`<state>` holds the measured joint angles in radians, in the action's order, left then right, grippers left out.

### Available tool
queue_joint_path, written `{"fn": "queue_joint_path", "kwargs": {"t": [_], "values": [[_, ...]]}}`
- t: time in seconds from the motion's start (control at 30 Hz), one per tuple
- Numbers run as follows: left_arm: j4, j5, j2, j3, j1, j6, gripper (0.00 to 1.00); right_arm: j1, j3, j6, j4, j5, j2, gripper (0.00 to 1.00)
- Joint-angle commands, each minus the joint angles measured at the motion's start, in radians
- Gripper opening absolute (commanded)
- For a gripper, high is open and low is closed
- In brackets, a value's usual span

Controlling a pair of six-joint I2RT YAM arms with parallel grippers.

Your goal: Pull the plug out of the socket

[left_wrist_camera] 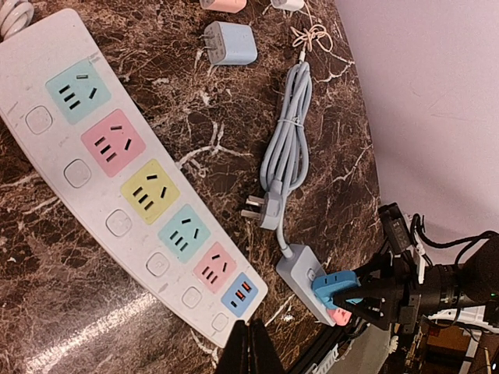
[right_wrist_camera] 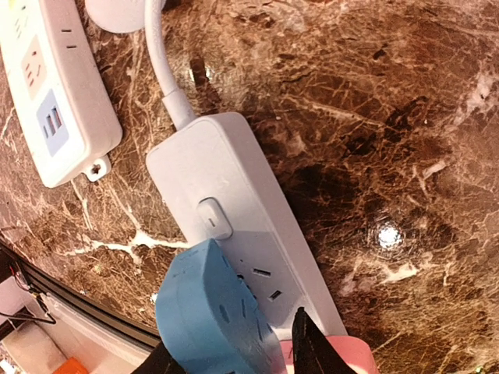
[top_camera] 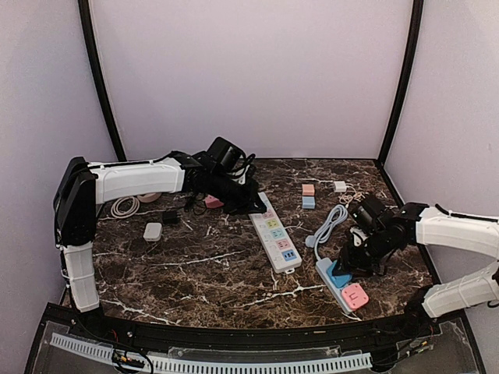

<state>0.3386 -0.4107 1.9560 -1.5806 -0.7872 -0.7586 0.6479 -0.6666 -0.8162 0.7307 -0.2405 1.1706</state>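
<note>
Right end effector (right_wrist_camera: 238,357) is pinching the sky-blue plastic plug block (right_wrist_camera: 210,312), one finger on each side. The plug sits on the short white-grey power strip (right_wrist_camera: 226,195) at the right near part of the dark brown marble surface (top_camera: 195,273). It's just past the strip's rocker switch (right_wrist_camera: 214,218) and looks tilted relative to the strip face. Can't tell if the prongs are still seated. A pink plug block (top_camera: 355,294) sits on the same strip, right beside the blue one at the end nearest the arm bases. The strip's pale grey-blue cable (top_camera: 331,222) lies bundled behind it. The long white power strip with pastel sockets (top_camera: 275,234) runs diagonally mid-surface, well apart from the short strip. Left end effector (left_wrist_camera: 249,351) has its fingers pressed together, holding nothing, above the long strip.
</note>
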Motion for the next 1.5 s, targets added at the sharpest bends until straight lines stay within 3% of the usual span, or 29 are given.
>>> {"fn": "queue_joint_path", "kwargs": {"t": [0.0, 0.23, 0.33, 0.7, 1.0, 1.47], "values": [[0.009, -0.009, -0.028, 0.006, 0.006, 0.017, 0.03, 0.027, -0.052, 0.009, -0.002, 0.021, 0.004, 0.36], [0.009, -0.006, -0.028, 0.007, 0.008, 0.017, 0.03, 0.032, -0.072, 0.007, -0.022, 0.048, 0.029, 0.13], [0.006, -0.006, -0.027, 0.006, 0.007, 0.015, 0.03, 0.032, -0.109, 0.013, -0.024, 0.095, 0.051, 0.09], [-0.067, -0.074, -0.001, 0.004, 0.006, -0.026, 0.03, 0.03, -0.229, 0.095, -0.255, 0.266, 0.186, 0.03], [-0.146, -0.14, 0.097, -0.068, -0.012, -0.074, 0.04, 0.025, -0.341, 0.15, -0.371, 0.212, 0.401, 0.0], [-0.128, -0.202, 0.353, -0.338, -0.052, -0.119, 0.04, 0.025, -0.3, 0.144, -0.375, 0.135, 0.392, 0.0]]}}
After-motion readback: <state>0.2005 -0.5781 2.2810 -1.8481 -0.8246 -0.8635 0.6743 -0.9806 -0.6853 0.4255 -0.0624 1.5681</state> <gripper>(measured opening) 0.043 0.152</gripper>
